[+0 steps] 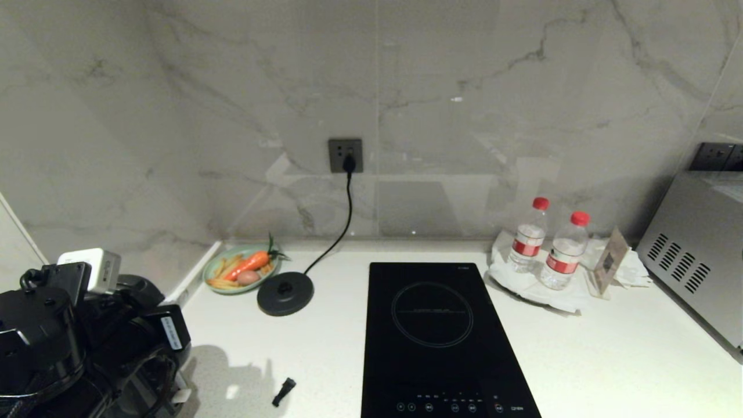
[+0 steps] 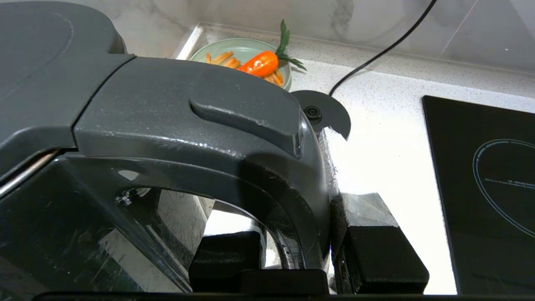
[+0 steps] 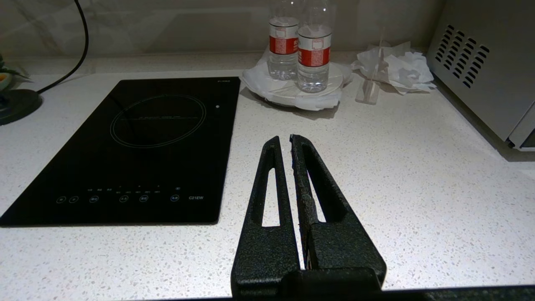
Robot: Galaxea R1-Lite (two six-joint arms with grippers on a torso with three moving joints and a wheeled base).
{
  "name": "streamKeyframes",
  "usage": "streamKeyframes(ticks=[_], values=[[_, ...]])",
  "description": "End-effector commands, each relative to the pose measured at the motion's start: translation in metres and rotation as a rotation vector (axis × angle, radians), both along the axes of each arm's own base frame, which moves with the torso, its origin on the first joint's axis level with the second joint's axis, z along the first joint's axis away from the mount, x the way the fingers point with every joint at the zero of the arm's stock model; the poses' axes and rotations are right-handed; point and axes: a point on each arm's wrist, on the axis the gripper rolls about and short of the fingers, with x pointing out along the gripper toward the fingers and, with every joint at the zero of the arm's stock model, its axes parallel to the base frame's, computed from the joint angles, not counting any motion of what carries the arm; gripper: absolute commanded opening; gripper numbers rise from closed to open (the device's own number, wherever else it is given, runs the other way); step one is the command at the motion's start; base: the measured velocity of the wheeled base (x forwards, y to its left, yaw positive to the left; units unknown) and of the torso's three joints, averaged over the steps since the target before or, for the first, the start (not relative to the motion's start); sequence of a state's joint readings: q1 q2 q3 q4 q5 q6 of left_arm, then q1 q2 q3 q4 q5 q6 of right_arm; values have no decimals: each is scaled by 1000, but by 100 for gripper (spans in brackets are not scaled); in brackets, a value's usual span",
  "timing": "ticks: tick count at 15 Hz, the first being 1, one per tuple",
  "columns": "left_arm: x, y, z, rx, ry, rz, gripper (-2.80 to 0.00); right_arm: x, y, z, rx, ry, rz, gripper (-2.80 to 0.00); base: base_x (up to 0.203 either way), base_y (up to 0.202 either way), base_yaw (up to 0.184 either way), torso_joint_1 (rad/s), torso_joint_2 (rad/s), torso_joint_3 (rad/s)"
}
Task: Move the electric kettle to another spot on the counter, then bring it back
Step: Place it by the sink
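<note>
The electric kettle [image 2: 175, 108] fills the left wrist view, dark and glossy, with its loop handle arching over. My left gripper [image 2: 292, 225] is shut on that handle, one finger inside the loop and the other against its outer side. In the head view my left arm [image 1: 87, 337] is a dark mass at the bottom left corner, over the white speckled counter [image 1: 609, 360], and it hides the kettle. I cannot tell if the kettle rests on the counter. My right gripper [image 3: 284, 140] hangs shut and empty above the counter, to the right of the hob.
The round corded base disc [image 1: 285, 293] lies empty beside a green plate of toy food [image 1: 241, 269]. A black induction hob [image 1: 435, 337] sits mid-counter. Two water bottles [image 1: 545, 244] and a steel appliance [image 1: 696, 249] stand at the right. A small black piece [image 1: 283, 391] lies near the front.
</note>
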State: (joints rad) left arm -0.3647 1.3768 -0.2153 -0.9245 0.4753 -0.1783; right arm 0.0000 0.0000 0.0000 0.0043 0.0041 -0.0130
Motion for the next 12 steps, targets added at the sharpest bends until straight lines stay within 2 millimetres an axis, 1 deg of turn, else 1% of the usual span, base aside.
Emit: streamKeyframes(ticks=[1,12], values=[[0,0,-1,0,2,3,-280,0,0,0,-1,0,0,-280,0,0,0,0,0,0],[0,0,-1,-1,2,3,-280,0,0,0,-1,0,0,-280,0,0,0,0,0,0]])
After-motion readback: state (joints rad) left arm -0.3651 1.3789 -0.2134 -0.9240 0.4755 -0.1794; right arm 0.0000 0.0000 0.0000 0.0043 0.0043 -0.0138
